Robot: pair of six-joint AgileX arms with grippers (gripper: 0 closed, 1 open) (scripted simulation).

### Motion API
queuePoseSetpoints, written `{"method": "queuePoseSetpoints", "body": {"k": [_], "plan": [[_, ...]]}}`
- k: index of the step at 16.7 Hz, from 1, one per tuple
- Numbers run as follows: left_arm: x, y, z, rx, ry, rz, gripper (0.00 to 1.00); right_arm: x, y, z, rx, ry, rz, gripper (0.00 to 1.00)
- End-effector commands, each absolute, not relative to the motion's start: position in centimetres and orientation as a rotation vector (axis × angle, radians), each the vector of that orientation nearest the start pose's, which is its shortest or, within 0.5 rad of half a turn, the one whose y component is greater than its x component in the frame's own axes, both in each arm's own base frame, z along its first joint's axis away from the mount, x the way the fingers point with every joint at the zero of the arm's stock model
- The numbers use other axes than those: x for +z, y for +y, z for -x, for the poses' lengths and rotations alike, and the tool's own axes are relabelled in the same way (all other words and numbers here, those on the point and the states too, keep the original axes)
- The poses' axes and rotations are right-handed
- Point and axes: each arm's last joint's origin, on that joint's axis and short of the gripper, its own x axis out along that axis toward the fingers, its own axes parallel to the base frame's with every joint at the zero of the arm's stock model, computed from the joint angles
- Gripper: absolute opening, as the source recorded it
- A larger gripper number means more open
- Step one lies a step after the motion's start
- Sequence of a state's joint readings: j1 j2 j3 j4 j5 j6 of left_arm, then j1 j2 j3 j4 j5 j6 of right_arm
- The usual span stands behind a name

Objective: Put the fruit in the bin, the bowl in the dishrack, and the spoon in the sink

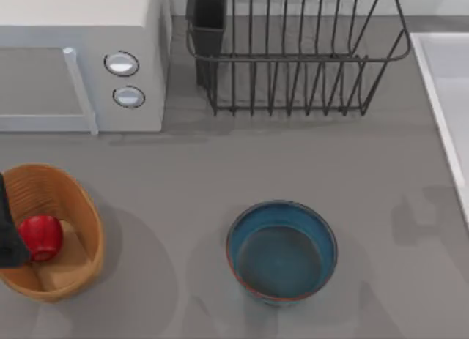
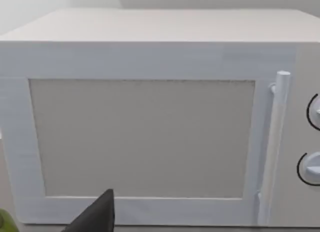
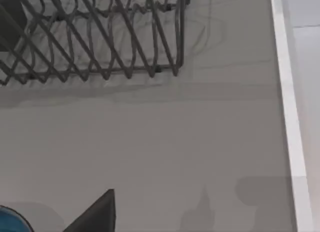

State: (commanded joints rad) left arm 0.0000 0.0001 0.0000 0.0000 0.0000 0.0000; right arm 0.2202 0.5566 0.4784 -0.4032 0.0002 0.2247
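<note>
Nearest, the bowl (image 1: 282,251) sits upright on the grey surface (image 1: 190,178), not yet racked, and the fruit (image 1: 41,236) already lies in the bin (image 1: 84,207) at the left edge. There the left pincer (image 1: 9,233) shows as a dark shape overlapping the fruit only in the top view; I cannot tell its finger state. Farther back, the dishrack (image 1: 293,57) and the sink (image 1: 447,83) hold nothing visible.

Red fruit (image 1: 41,236) inside wicker bin (image 1: 82,207); blue bowl (image 1: 282,251) upright, mid-table
</note>
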Motion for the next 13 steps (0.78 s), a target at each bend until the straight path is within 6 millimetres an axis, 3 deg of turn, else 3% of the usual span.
{"method": "queuePoseSetpoints", "body": {"k": [3,6,10,13], "plan": [[16.0,-0.1,-10.6,0.000,0.000,0.000,1.00,25.8,5.7,-16.7,0.187,0.776,-0.193,1.00],[16.0,-0.1,-10.6,0.000,0.000,0.000,1.00,26.7,9.6,-20.4,0.172,1.046,-0.182,1.00],[16.0,-0.1,-10.6,0.000,0.000,0.000,1.00,25.8,15.5,-24.4,0.103,1.340,-0.115,1.00],[16.0,-0.1,-10.6,0.000,0.000,0.000,1.00,24.2,19.1,-26.0,0.039,1.488,-0.054,1.00]]}}
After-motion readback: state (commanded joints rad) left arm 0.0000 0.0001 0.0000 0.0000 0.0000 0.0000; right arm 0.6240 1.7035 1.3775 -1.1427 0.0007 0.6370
